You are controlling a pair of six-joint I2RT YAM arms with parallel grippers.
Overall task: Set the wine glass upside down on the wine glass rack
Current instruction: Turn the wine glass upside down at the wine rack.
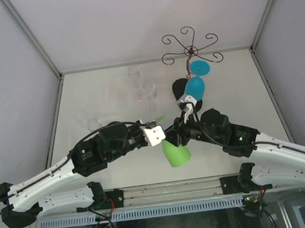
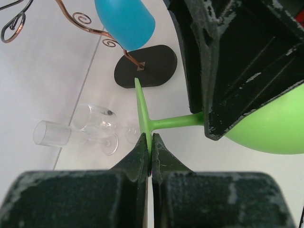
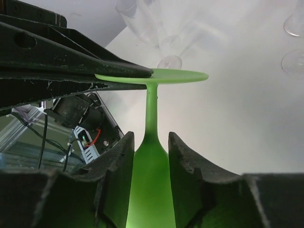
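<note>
A green wine glass [image 1: 176,153] hangs in the air between both arms, near the table's front. My left gripper [image 2: 151,137] is shut on the rim of its flat foot [image 2: 142,114]. My right gripper [image 3: 150,140] is closing on the top of its bowl [image 3: 151,190], one finger on each side just below the stem. The wine glass rack [image 1: 190,48] stands at the back, its black oval base [image 2: 147,66] on the table. A blue wine glass [image 1: 195,86] hangs upside down from one curled arm.
Several clear glasses [image 1: 144,90] stand or lie left of the rack, and more [image 1: 86,119] sit near the left edge. In the left wrist view, clear glasses [image 2: 95,123] lie just beyond the green foot. Grey walls enclose the table.
</note>
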